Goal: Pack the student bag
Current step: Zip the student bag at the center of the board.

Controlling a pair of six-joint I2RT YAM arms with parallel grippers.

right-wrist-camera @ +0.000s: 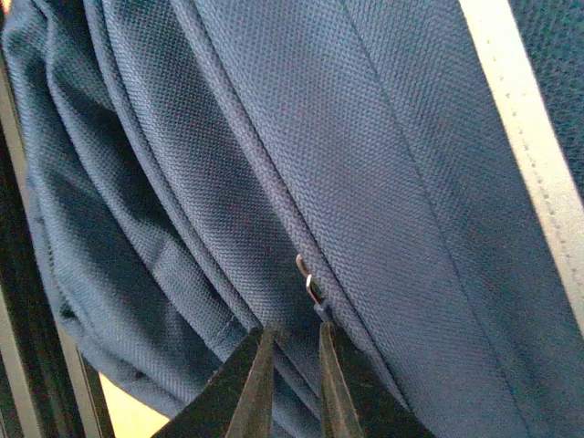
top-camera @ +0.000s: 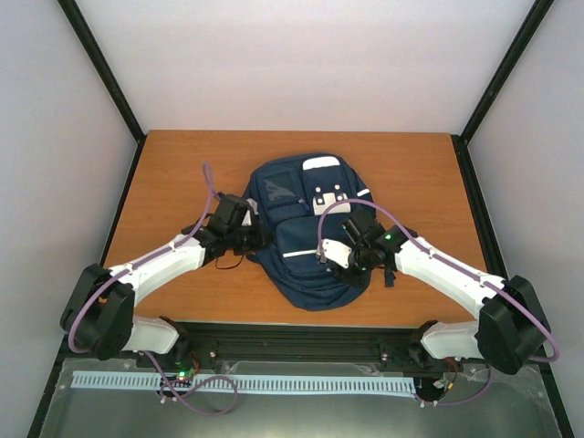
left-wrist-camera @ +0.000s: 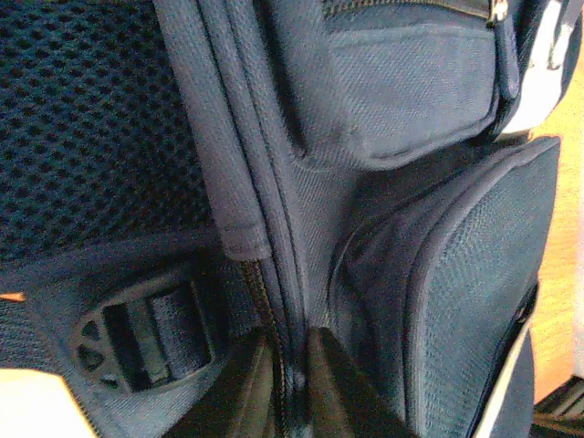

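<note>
The student bag (top-camera: 308, 228), navy with white stripes and patches, lies flat in the middle of the wooden table. My left gripper (top-camera: 253, 237) is at the bag's left side. In the left wrist view it (left-wrist-camera: 290, 360) is nearly shut on the bag's zip seam (left-wrist-camera: 274, 274), beside a black strap buckle (left-wrist-camera: 146, 333). My right gripper (top-camera: 354, 253) is at the bag's lower right side. In the right wrist view it (right-wrist-camera: 294, 345) is nearly shut, with a fold of bag fabric between the fingers, just below a small metal zip slider (right-wrist-camera: 310, 283).
The wooden table (top-camera: 182, 173) is walled by pale panels with black frame posts. A white reflective stripe (right-wrist-camera: 529, 173) runs along the bag near my right gripper. The black rail (top-camera: 301, 339) with the arm bases runs along the near edge.
</note>
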